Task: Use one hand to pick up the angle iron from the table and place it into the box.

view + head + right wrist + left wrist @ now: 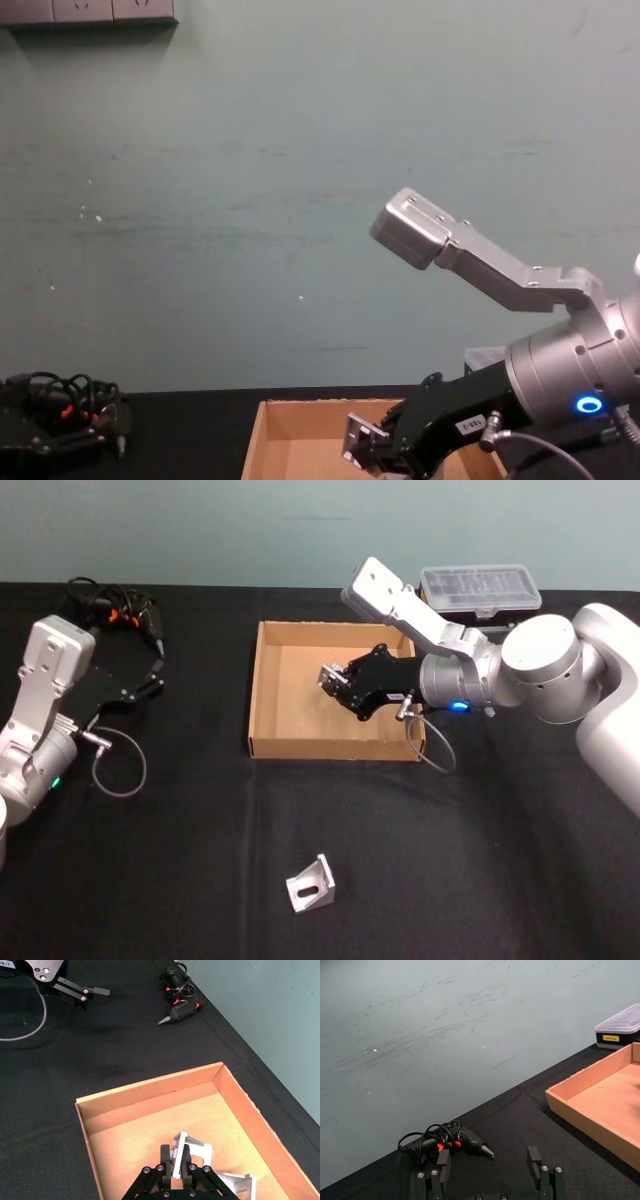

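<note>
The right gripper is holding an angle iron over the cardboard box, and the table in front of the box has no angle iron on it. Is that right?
Not quite: a loose angle iron lies on the table in front of the box, as the head view shows. The rest is right: the right gripper is over the box, its jaws shut on the held angle iron.

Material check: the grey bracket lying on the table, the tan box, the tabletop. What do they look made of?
Black tabletop: matte, no glare; possibly cloth or a mat, cannot tell. Silver-grey L-shaped angle iron lying on it: bare metal by its look, steel or aluminium unclear; dull grey faces, crisp edges, slotted hole. Shallow tan box: uncoated cardboard; flat brown, thin folded walls.
</note>
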Motion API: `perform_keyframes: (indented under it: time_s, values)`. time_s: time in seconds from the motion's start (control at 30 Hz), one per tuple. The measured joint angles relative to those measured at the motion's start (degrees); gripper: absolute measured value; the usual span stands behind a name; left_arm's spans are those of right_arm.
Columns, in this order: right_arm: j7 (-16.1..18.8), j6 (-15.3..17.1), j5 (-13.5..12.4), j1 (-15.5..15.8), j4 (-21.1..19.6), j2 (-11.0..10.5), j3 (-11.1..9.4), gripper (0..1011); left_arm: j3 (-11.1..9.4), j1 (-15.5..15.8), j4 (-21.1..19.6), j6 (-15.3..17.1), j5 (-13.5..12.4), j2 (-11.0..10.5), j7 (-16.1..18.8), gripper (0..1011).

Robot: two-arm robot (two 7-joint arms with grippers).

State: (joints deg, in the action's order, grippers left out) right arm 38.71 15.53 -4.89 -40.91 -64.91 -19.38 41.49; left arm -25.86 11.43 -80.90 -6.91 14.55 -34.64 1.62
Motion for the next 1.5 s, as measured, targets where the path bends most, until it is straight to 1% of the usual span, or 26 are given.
perform_keyframes:
  time_s: [0.2,0.23,0.33,0.37,0.43,0.47,0.5,0.53,0.57,0.6,0.63,0.67,0.7,0.87,0.9,0.93,1.0,1.07,1.13,1.17,1.2,1.27,1.3,1.37,1.4,1.5]
  values:
    - [0.17,0.4,0.27,0.03,0.0,0.06,-0.05,137,0.0,0.0,0.0,0.0,0.0,0.0,0.0,1000]
    - [0.24,0.46,0.31,0.06,0.0,0.06,-0.09,178,0.0,0.0,0.0,0.0,0.0,0.0,0.0,1000]
    - [0.44,0.59,0.36,0.1,-0.01,0.02,-0.12,230,0.0,0.0,0.0,0.0,0.0,0.0,0.0,1000]
    - [0.59,0.67,0.42,0.12,-0.07,-0.06,-0.12,285,0.0,0.0,0.0,0.0,0.0,0.0,0.0,1000]
    - [0.63,0.68,0.45,0.14,-0.08,-0.08,-0.12,316,0.0,0.0,0.0,0.0,0.0,0.0,0.0,1000]
    - [0.7,0.7,0.49,0.17,-0.13,-0.15,-0.12,382,0.0,0.0,0.0,0.0,0.0,0.0,0.0,1000]
    - [0.74,0.72,0.52,0.21,-0.18,-0.19,-0.13,398,0.0,0.0,0.0,0.0,0.0,0.0,0.0,1000]
    - [0.81,0.77,0.55,0.31,-0.3,-0.28,-0.15,440,0.0,0.0,0.0,0.0,0.0,0.0,0.0,1000]
    - [0.82,0.79,0.56,0.35,-0.38,-0.36,-0.18,440,0.0,0.0,0.0,0.0,0.0,0.0,0.0,1000]
    - [0.82,0.82,0.57,0.41,-0.48,-0.43,-0.25,500,0.0,0.0,0.0,0.0,0.0,0.0,0.0,1000]
    - [0.81,0.87,0.56,0.53,-0.74,-0.56,-0.36,511,0.0,0.0,0.0,0.0,0.0,0.0,0.0,1000]
    - [0.81,0.9,0.56,0.64,-0.97,-0.67,-0.45,562,0.0,0.0,0.0,0.0,0.0,0.0,0.0,1000]
    - [0.8,0.91,0.55,0.71,-1.13,-0.75,-0.52,582,0.0,0.0,0.0,0.0,0.0,0.0,0.0,1000]
    - [0.62,1.16,0.3,1.29,-2.69,-1.53,-1.14,757,0.0,0.0,0.0,0.0,0.0,0.0,0.0,1000]
    - [0.53,1.28,0.11,1.53,-3.37,-1.83,-1.43,776,0.0,0.0,0.0,0.0,0.0,0.0,0.0,1000]
    - [0.41,1.36,-0.11,1.8,-4.05,-2.14,-1.72,831,0.0,0.0,0.0,0.0,0.0,0.0,0.0,1000]
    - [0.24,1.45,-0.31,2.11,-4.77,-2.51,-2.01,867,0.0,0.0,0.0,0.0,0.0,0.0,0.0,1000]
    - [0.12,1.5,-0.77,2.73,-6.37,-3.33,-2.63,932,0.0,0.0,0.0,0.0,0.0,0.0,0.0,1000]
    - [0.13,1.48,-1.12,3.18,-7.53,-4.06,-3.01,961,0.0,0.0,0.0,0.0,0.0,0.0,0.0,1000]
    - [0.22,1.39,-1.55,3.6,-8.85,-4.77,-3.38,993,0.0,0.0,0.0,0.0,0.0,0.0,0.0,1000]
    - [0.22,1.35,-1.76,3.86,-9.6,-5.26,-3.59,1003,0.0,0.0,0.0,0.0,0.0,0.0,0.0,1000]
    - [0.49,1.28,-2.25,4.32,-11.03,-6.12,-3.97,1002,0.0,0.0,0.0,0.0,0.0,0.0,0.0,1000]
    - [0.79,1.19,-2.81,4.82,-12.61,-7.19,-4.46,1003,0.0,0.0,0.0,0.0,0.0,0.0,0.0,1000]
    - [1.2,1.04,-3.58,5.37,-14.23,-8.24,-5.06,1003,0.0,0.0,0.0,0.0,0.0,0.0,0.0,1000]
    - [1.61,0.92,-4.42,5.92,-15.82,-9.29,-5.61,1003,0.0,0.0,0.0,0.0,0.0,0.0,0.0,1000]
    - [2.27,0.75,-5.8,6.85,-18.73,-11.31,-6.61,1002,0.0,0.0,0.0,0.0,0.0,0.0,0.0,1000]
